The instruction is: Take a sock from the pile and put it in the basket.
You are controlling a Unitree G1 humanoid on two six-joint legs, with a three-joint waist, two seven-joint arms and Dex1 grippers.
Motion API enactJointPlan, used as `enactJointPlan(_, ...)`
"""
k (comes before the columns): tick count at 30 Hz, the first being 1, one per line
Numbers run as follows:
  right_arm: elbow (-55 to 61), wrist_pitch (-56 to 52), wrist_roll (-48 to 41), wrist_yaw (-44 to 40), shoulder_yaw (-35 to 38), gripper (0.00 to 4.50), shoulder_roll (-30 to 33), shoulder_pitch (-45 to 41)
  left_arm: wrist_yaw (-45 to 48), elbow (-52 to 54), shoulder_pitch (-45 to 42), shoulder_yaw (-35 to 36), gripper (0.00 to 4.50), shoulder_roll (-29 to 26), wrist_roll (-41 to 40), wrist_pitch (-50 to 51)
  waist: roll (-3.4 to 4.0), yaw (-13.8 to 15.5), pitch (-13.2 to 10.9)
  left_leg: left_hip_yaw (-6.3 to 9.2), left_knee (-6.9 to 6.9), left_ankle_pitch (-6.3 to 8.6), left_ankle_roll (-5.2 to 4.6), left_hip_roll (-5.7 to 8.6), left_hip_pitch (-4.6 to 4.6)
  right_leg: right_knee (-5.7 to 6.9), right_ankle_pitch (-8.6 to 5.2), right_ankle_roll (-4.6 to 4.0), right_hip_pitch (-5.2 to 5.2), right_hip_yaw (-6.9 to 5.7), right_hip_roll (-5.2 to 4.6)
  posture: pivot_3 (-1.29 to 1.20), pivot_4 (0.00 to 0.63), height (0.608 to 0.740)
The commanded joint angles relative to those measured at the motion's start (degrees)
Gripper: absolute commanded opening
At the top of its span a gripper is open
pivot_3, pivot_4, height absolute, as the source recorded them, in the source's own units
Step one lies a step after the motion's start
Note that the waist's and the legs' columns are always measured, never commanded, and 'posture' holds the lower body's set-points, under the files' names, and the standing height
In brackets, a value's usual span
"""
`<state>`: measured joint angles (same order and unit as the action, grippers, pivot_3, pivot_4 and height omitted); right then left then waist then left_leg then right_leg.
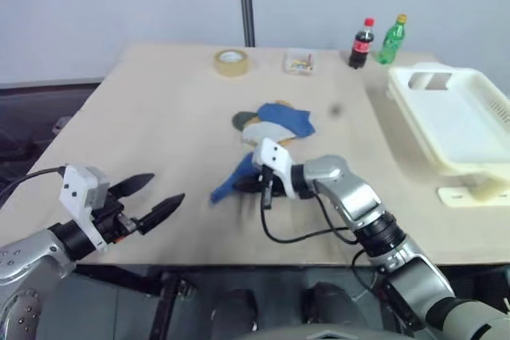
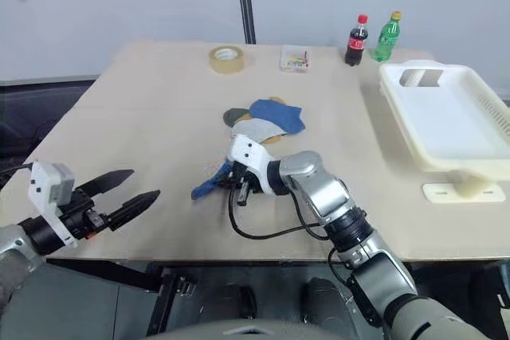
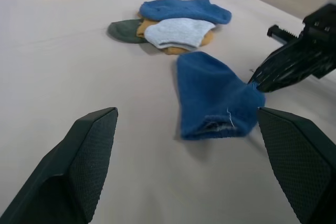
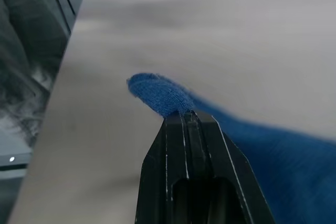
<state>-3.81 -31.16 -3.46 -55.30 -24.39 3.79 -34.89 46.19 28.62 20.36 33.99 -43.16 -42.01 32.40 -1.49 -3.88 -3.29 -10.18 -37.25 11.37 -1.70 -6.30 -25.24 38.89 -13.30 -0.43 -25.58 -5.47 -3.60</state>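
1. Head views: the right gripper point(image 2: 236, 184) is pinching a dark blue fabric ankle sock point(image 1: 231, 181), which is hanging above the beige tabletop point(image 1: 159, 109) just beside the small loose pile of blue, grey, mustard and green socks point(image 1: 275, 123). The large cream-white slotted plastic basket point(image 1: 458, 117) is sitting empty at the table's right edge, well apart, so I judge the pick as done while the carry and drop are left. The left gripper point(image 1: 155, 199) is hovering with fingers spread, holding nothing.
2. Left wrist view: this one is showing the sock's open cuff point(image 3: 215, 127) and its body hanging above the table, with the closed black tips gripping one corner.
3. Right wrist view: the pressed-together fingers point(image 4: 186, 145) are showing blue cloth bulging past their tips, confirming the grip.
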Motion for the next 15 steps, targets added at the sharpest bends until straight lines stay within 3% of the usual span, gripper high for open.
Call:
enactJointPlan(1,1.8,0.4,-0.4,0.8,-0.7,0.04,0.8,-0.7,1.3,0.0,-1.7,-1.7,4.50,-1.4,1.1,-0.9,0.04,0.1,0.1,0.03,0.00,0.00,0.00,0.00,0.05,0.01,0.00,-0.01,0.04,0.00,0.00,0.00,0.000,0.740)
enactJointPlan(2,1.1,0.7,-0.4,0.9,-0.8,0.04,0.9,-0.4,1.4,-0.1,-2.0,-3.0,4.50,-1.4,1.7,-1.1,0.01,0.1,0.2,0.04,0.00,0.00,0.00,0.00,0.07,0.01,0.00,-0.01,0.06,0.00,0.00,0.00,0.000,0.740)
enactJointPlan(3,0.6,1.2,-0.4,0.9,-1.1,0.56,1.1,-0.1,1.6,-0.2,-2.3,-4.1,4.50,-1.3,2.2,-1.3,-0.13,0.0,0.4,0.04,0.00,0.00,0.01,0.00,0.13,0.01,0.00,-0.01,0.11,0.02,0.01,0.00,0.000,0.740)
enactJointPlan(7,3.4,1.1,-2.0,-1.0,-0.4,1.83,4.5,0.8,2.1,-0.9,-4.1,-9.5,4.50,-0.6,5.4,-3.1,-0.35,0.1,0.5,-0.03,0.01,-0.01,0.01,0.03,0.16,-0.03,0.12,-0.13,0.14,0.14,0.10,0.00,0.000,0.740)
enactJointPlan(10,8.9,-2.3,-5.9,-4.5,1.8,1.83,9.2,1.3,1.6,-1.7,-5.5,-13.0,4.50,0.5,7.7,-4.7,-0.47,0.2,0.6,-0.03,0.04,-0.01,0.01,0.05,0.15,-0.04,0.15,-0.11,0.13,0.14,0.09,0.00,0.000,0.740)
enactJointPlan(15,14.1,-3.2,-8.2,-3.7,4.4,1.83,14.2,3.1,1.3,-4.6,-7.9,-21.1,4.50,1.7,15.4,-10.0,-0.44,0.1,0.7,-0.01,0.06,0.00,0.00,0.00,0.22,-0.01,0.10,-0.13,0.13,0.16,0.18,0.00,0.000,0.740)
